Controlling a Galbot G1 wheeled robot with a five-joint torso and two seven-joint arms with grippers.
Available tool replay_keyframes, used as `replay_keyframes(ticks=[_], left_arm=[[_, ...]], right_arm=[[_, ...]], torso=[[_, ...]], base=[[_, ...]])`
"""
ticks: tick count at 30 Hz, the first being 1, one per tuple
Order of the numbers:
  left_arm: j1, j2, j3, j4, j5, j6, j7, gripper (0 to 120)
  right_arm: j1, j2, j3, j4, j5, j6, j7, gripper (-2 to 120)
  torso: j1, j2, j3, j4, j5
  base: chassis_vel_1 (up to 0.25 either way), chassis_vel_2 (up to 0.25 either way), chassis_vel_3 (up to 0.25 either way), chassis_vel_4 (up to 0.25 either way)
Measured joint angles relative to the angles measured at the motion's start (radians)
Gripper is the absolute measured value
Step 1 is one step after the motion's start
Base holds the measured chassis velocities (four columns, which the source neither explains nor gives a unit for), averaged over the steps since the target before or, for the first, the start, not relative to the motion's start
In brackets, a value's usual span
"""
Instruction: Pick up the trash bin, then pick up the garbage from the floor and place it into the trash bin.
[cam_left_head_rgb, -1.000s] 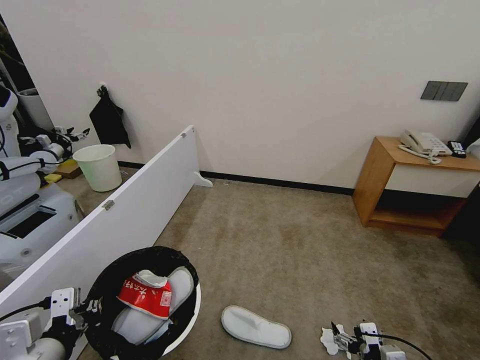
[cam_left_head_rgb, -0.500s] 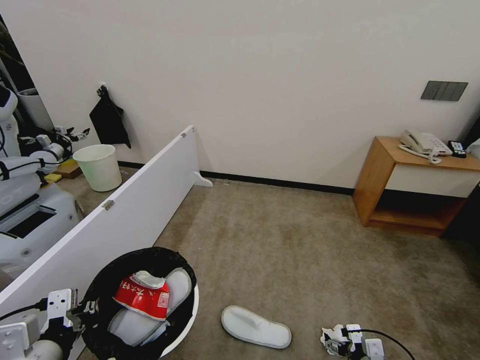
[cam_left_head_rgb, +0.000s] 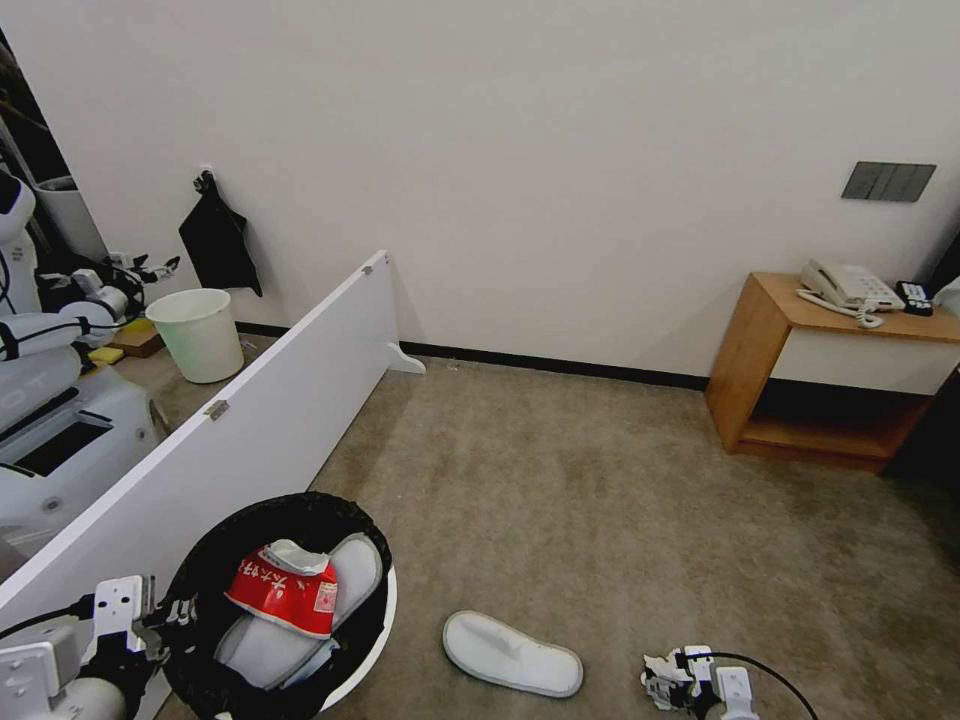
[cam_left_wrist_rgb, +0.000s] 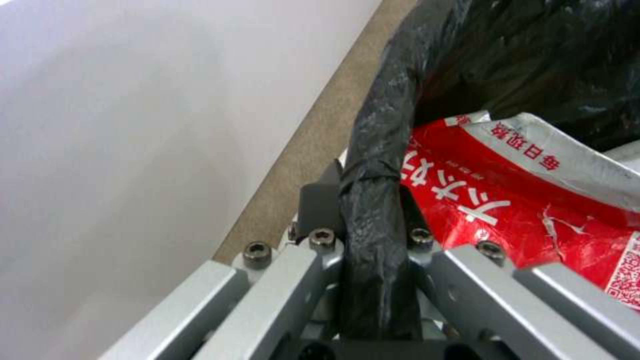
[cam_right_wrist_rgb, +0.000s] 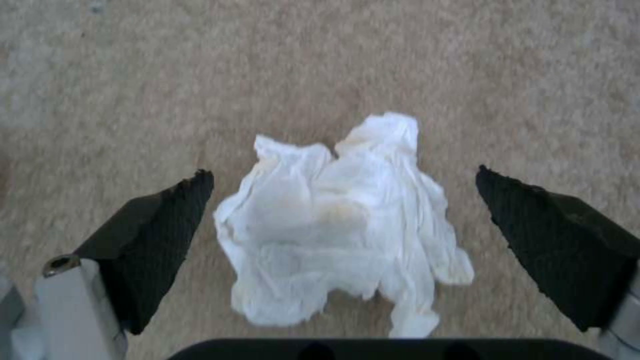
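Since a second ago the right gripper (cam_left_head_rgb: 668, 683) has dropped lower and slid a bit to the left, so now it's sitting right over the white tissue (cam_right_wrist_rgb: 340, 220) on the carpet (cam_left_head_rgb: 620, 500); the bin has hardly moved. Its fingers (cam_right_wrist_rgb: 157, 235) are spread wide with the tissue lying flat between them, not touching either pad as far as I can see. Over on the other side, the left gripper (cam_left_wrist_rgb: 363, 227) is clamped shut on the black-bagged rim of the trash bin (cam_left_head_rgb: 290, 520), one finger outside the rim and one inside. Just past that grip, inside the bin, there's a red-white packet (cam_left_wrist_rgb: 533, 200) lying on top of a white slipper (cam_left_head_rgb: 345, 580). The second slipper (cam_left_head_rgb: 512, 654) is on the floor between the two grippers, closer to the right one, just beside the tissue. Beyond the left gripper a white partition board (cam_left_head_rgb: 250, 430) runs away toward the wall, with an unlined pale bin (cam_left_head_rgb: 200, 335) behind it. Well beyond the right gripper, against the wall, is a wooden nightstand (cam_left_head_rgb: 790, 380) with a phone (cam_left_head_rgb: 845, 288) on it.
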Motion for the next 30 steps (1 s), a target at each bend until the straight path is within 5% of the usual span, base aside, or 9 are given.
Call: replay_keyframes(ticks=[10, 30], left_arm=[[0.001, 0.001, 0.000, -0.003, -0.002, 0.000, -0.001, 3], [-0.002, 0.005, 0.000, -0.006, -0.007, 0.000, -0.001, 3]], right_arm=[[0.038, 0.006, 0.003, -0.041, 0.001, 0.001, -0.010, 93], [0.032, 0.001, 0.008, -0.076, 0.007, 0.000, -0.024, 19]], torso=[[0.000, 0.000, 0.000, 0.0001, 0.0000], [0.000, 0.000, 0.000, 0.0001, 0.0000]], base=[[0.000, 0.000, 0.000, 0.000], [0.000, 0.000, 0.000, 0.000]])
